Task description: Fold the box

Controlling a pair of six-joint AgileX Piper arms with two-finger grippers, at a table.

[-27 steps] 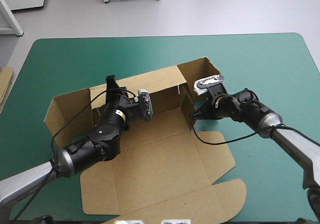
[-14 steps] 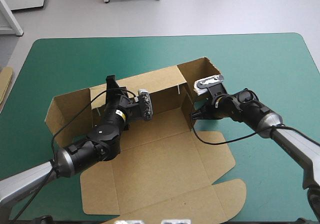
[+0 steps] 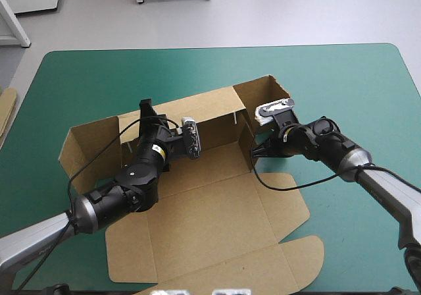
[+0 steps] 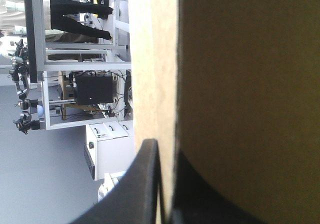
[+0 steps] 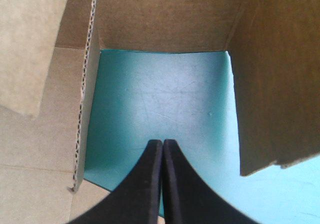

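Box (image 3: 210,203) sits mid-table on the teal-green cover (image 3: 329,78), part formed. Its long back wall (image 3: 207,107) is raised, both end flaps are up, and the base and lid panel (image 3: 223,255) lie flat on the near side of that wall. Left gripper (image 3: 146,108) is at the back wall's top edge, toward the box's left end. In the left wrist view its black fingers (image 4: 147,184) are nearly together, one on each face of the board, pinching the wall. Right gripper (image 3: 255,151) is at the box's right end, low inside the corner pocket. Its fingers (image 5: 154,179) are pressed together in a point with nothing between them, bare cover ahead and board walls on three sides. A strip of spare board (image 3: 6,110) lies well left of the box, at the table's edge.
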